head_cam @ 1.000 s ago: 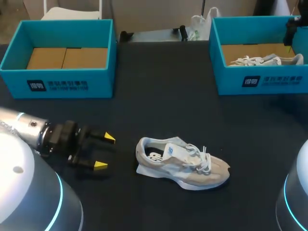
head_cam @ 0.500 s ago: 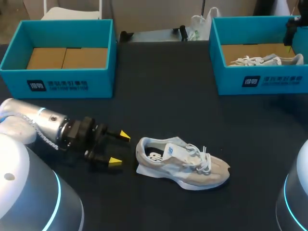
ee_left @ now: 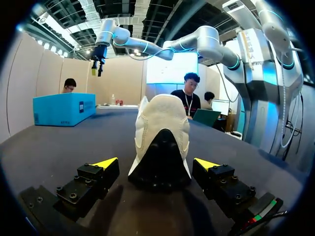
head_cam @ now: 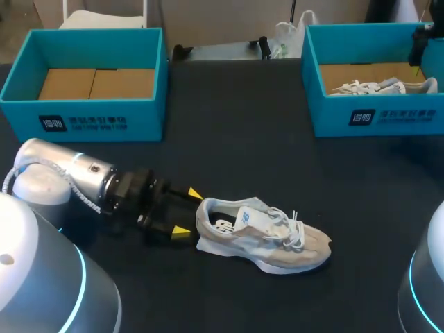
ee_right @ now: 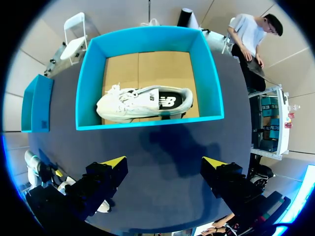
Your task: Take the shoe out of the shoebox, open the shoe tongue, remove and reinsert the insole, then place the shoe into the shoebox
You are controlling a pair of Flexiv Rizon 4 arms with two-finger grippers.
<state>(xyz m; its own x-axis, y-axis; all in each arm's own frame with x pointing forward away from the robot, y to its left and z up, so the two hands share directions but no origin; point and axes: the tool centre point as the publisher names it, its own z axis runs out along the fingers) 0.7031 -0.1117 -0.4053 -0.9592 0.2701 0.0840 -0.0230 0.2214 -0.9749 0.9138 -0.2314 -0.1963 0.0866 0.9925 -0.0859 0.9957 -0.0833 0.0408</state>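
Beige mesh sneaker (head_cam: 260, 239) lies on black worktop (head_cam: 236, 139); my left jaws, released, flank its heel at nine o'clock. Closing off-centre could skid it.

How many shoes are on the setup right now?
2. One shoe lies on the table, heel toward the open left gripper; the second shoe lies inside the right shoebox. The left shoebox looks empty.
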